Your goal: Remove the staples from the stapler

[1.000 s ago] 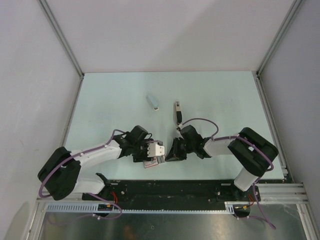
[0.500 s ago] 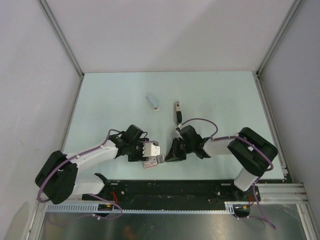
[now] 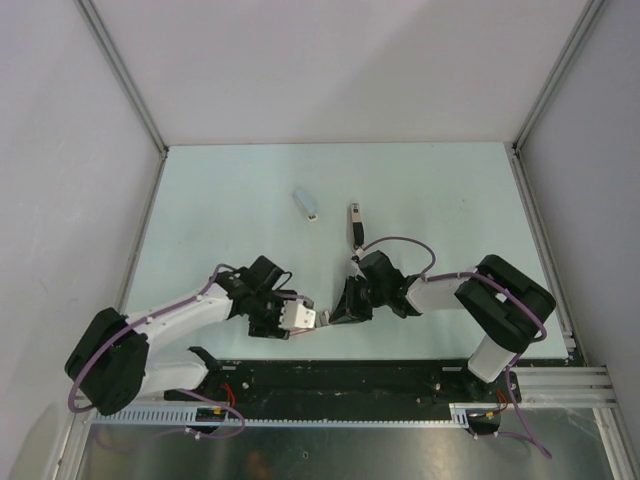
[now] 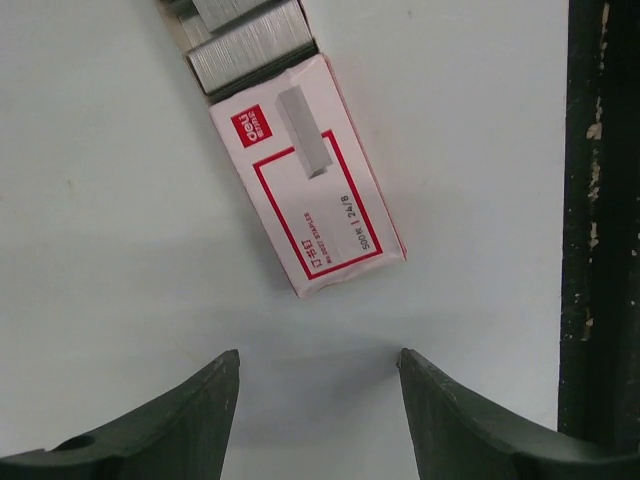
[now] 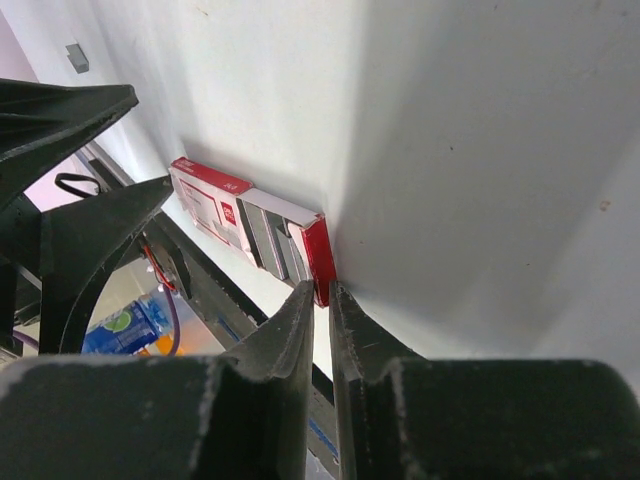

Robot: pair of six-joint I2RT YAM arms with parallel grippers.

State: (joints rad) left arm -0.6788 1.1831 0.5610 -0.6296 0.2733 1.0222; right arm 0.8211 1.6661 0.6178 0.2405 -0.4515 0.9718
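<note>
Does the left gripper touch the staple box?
Apart. In the left wrist view, a strip of bare table shows between the open left gripper and the near end of the staple box.

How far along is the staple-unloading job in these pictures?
Done: the tray of the staple box is slid partly out, staples showing. In hand: right claw, tips nearly closed, meets that tray's corner; left claw hangs open, empty, above the box. Left: lifting the staples out.

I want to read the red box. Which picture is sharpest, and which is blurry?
Left wrist view: the red box is sharp, its print readable, with a soft shadow along its edge. Right wrist view: it sits in shade, and the right gripper looms dark and fuzzy.
</note>
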